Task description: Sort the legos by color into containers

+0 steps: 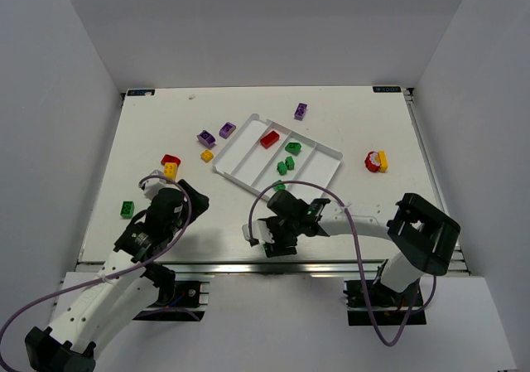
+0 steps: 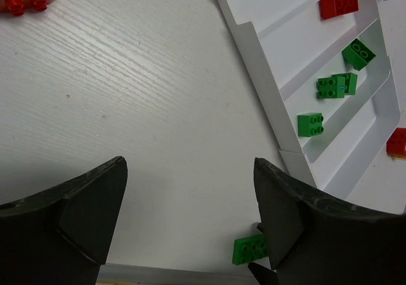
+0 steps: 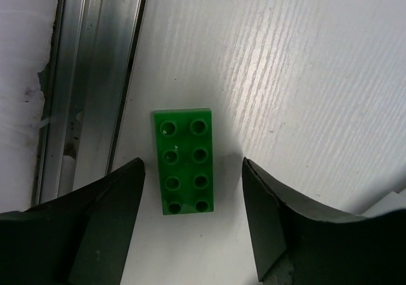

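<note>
Straddling a green brick (image 3: 188,152) flat on the table (image 3: 304,75) beside the near rail (image 3: 95,75), right end effector (image 3: 191,171) is open, jaws clear of it. Left end effector (image 2: 190,171) open above table. Tray (image 1: 319,152) lies farther out.

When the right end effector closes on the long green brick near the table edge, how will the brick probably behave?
The green brick looks like rigid plastic, so it probably will not bend. Its glossy surface may slip slightly between the fingers. Lying flat on the table, it should slide, not roll, if pushed.
</note>
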`<state>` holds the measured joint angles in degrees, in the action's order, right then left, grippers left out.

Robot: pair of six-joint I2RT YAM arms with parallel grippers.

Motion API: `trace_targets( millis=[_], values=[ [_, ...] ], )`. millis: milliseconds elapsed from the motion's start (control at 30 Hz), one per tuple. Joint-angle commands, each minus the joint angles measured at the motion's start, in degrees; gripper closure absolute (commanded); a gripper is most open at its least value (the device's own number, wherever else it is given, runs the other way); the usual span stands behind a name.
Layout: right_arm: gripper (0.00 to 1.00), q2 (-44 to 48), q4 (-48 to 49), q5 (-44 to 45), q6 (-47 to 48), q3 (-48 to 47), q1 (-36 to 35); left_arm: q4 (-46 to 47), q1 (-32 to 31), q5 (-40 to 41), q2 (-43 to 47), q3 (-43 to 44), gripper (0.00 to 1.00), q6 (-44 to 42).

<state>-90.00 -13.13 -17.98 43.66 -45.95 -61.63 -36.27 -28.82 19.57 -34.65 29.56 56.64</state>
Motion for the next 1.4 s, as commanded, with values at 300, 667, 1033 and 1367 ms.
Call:
trace_targets(
  millis=[300, 667, 1033, 1367],
  values=[
    [0.52, 0.08, 1.79, 1.37, -0.51, 3.06, -0.51, -0.47, 0.25, 1.61, 0.29, -0.64, 0.1, 0.75],
    [0.83, 3.59, -0.85, -4.87, 0.2, 2.71, -0.25, -0.12, 0.34, 1.7, -0.06, -1.0, 0.1, 1.19],
    [1.0, 12.57, -2.08, -13.92, -6.3, -11.07, 16.52, 1.38, 0.34, 1.26, -1.82, -0.65, 0.1, 0.93],
    [1.0, 2.82, 5.3, -11.11, -25.45, -22.49, 35.77, 1.73, 0.34, 0.99, -2.26, -0.65, 0.1, 0.31]
  ],
)
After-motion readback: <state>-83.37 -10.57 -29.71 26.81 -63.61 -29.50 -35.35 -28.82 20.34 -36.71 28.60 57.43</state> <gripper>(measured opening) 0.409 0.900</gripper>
